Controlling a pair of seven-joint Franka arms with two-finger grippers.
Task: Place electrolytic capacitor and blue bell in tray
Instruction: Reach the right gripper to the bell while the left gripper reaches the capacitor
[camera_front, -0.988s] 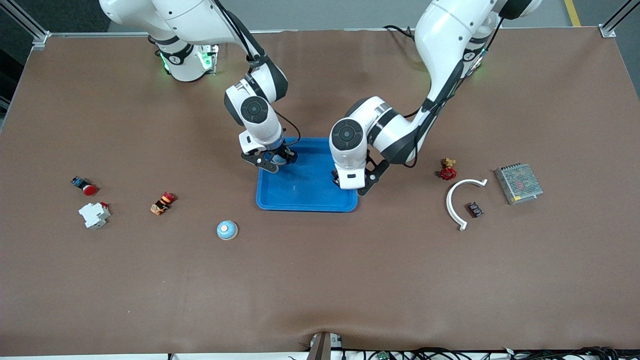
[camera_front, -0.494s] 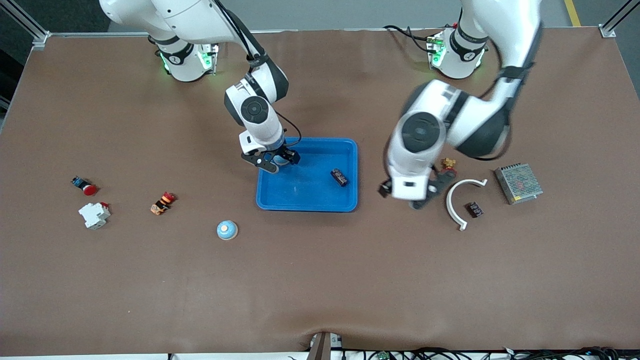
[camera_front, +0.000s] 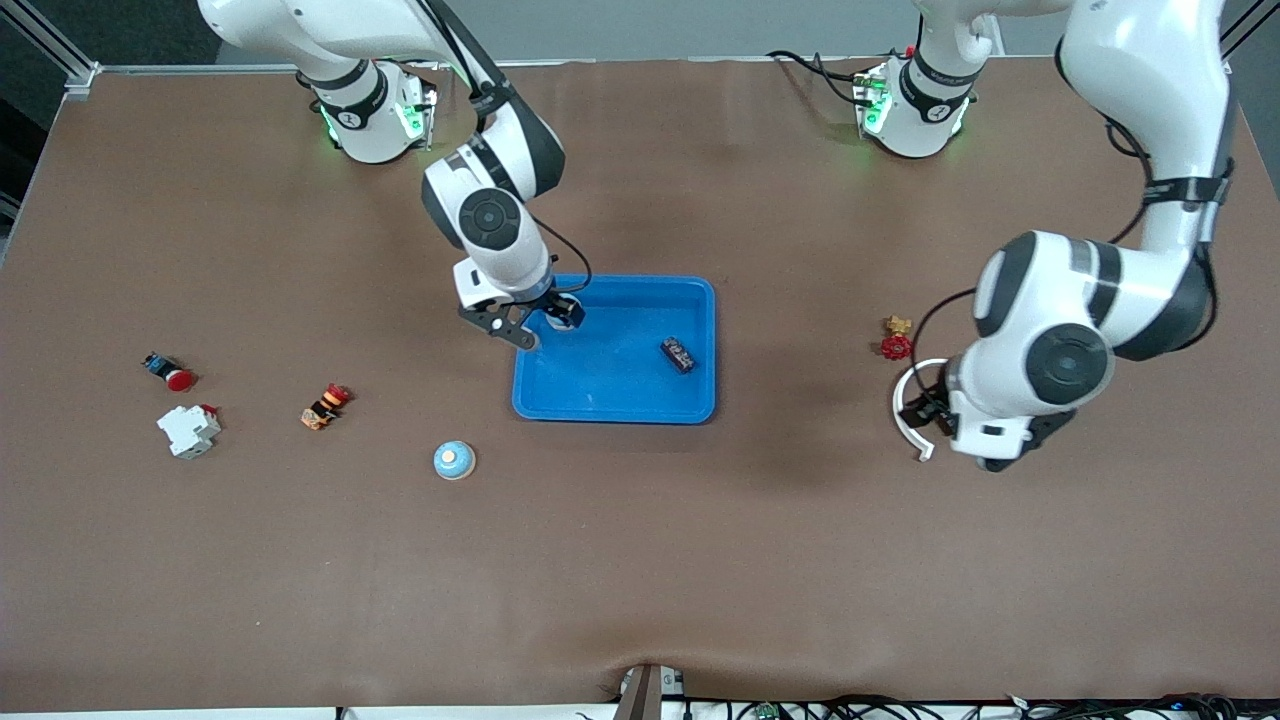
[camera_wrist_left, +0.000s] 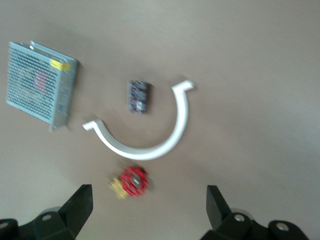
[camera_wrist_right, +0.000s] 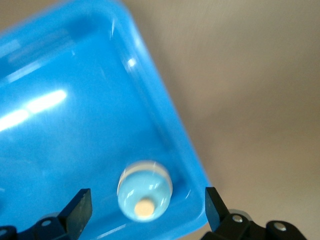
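Note:
The blue tray (camera_front: 612, 413) lies mid-table. A small dark capacitor (camera_front: 679, 354) lies in it toward the left arm's end. A light-blue bell (camera_wrist_right: 145, 190) with a cream button sits in the tray's corner by the rim (camera_wrist_right: 165, 120); in the front view the bell (camera_front: 563, 313) shows beside the right hand. My right gripper (camera_front: 527, 324) hangs over that corner, open, fingers clear of the bell (camera_wrist_right: 147, 212). My left gripper (camera_front: 955, 438) is open and empty over a white arc (camera_wrist_left: 150, 145). A second blue bell (camera_front: 454, 460) sits on the mat, nearer the camera than the tray.
Under the left gripper lie a red valve (camera_wrist_left: 134, 180), a dark chip (camera_wrist_left: 139, 96) and a metal mesh box (camera_wrist_left: 40, 82). At the right arm's end are a red push button (camera_front: 172, 373), a white breaker (camera_front: 188, 430) and an orange part (camera_front: 325, 405).
My left arm swung from the tray to over the white arc, leaving the capacitor in the tray. My right gripper opened and rose from the tray's corner, with the bell lying free below it.

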